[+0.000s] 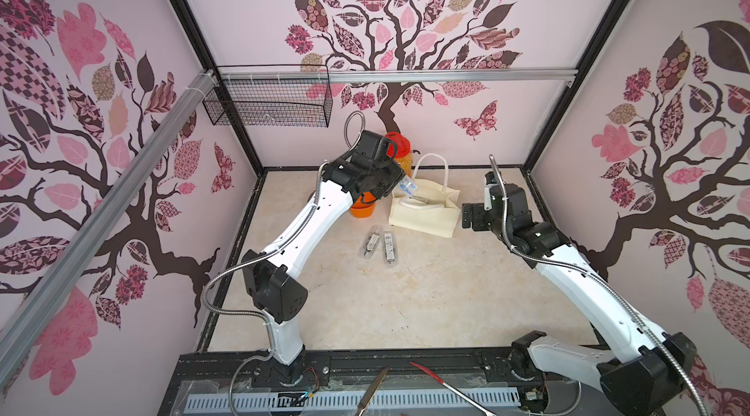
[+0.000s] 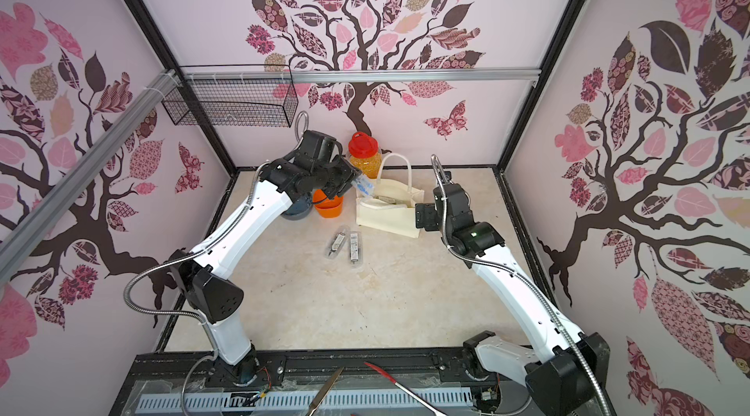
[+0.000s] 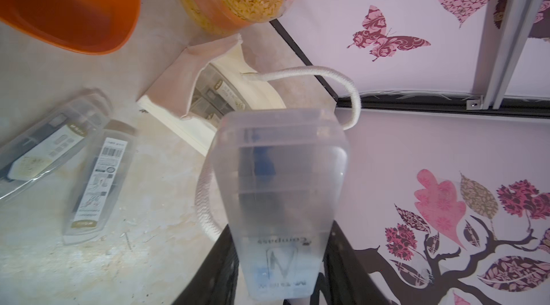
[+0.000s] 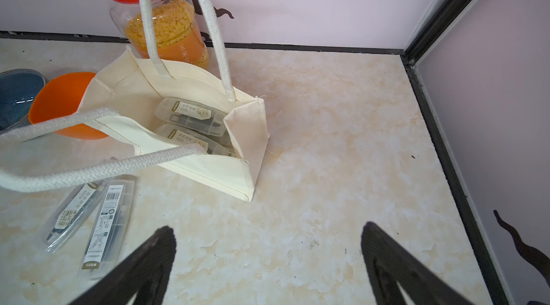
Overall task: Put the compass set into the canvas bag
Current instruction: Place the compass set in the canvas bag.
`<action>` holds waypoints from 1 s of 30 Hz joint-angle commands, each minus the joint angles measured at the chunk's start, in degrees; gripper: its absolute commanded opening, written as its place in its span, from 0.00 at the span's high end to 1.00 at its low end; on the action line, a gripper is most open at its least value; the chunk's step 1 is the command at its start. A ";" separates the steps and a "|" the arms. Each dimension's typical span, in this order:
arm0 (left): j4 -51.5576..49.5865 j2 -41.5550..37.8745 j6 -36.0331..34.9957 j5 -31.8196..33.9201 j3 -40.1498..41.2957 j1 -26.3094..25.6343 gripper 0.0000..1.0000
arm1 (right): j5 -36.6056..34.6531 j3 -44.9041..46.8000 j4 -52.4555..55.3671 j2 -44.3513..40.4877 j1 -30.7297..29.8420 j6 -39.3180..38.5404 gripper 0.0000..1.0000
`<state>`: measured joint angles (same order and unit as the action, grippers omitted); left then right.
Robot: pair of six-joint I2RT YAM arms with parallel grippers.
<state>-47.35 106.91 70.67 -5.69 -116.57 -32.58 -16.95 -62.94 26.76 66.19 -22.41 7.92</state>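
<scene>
Top views: your left end effector (image 1: 397, 186) clenched on clear plastic compass set (image 1: 407, 186) with blue insert. Set held aloft near rim of cream boxy canvas bag (image 1: 426, 220), likely for drop-in.

Left wrist: white rope handle (image 3: 342, 80) stands beyond set; mind snag.

Right wrist: right end effector (image 4: 268, 236) released over bare table (image 4: 327, 140), near bag, apart from it. Two clear cases (image 4: 193, 122) inside bag.
</scene>
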 commanded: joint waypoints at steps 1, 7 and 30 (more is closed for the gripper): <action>5.50 3.82 2.60 -2.66 -4.20 -0.38 0.60 | -1.24 -0.79 -0.61 -1.36 -0.09 -0.45 0.00; 8.55 10.55 3.00 -3.47 -9.36 -1.76 0.59 | -2.28 -0.16 -0.53 -1.31 -0.06 -1.24 0.00; 25.91 16.81 14.82 -4.15 2.06 -4.19 0.59 | -6.58 1.68 -3.82 -2.39 0.05 -2.82 0.00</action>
<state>-25.63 123.61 82.70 -10.57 -117.12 -36.36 -22.76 -61.43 24.12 64.53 -22.41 5.96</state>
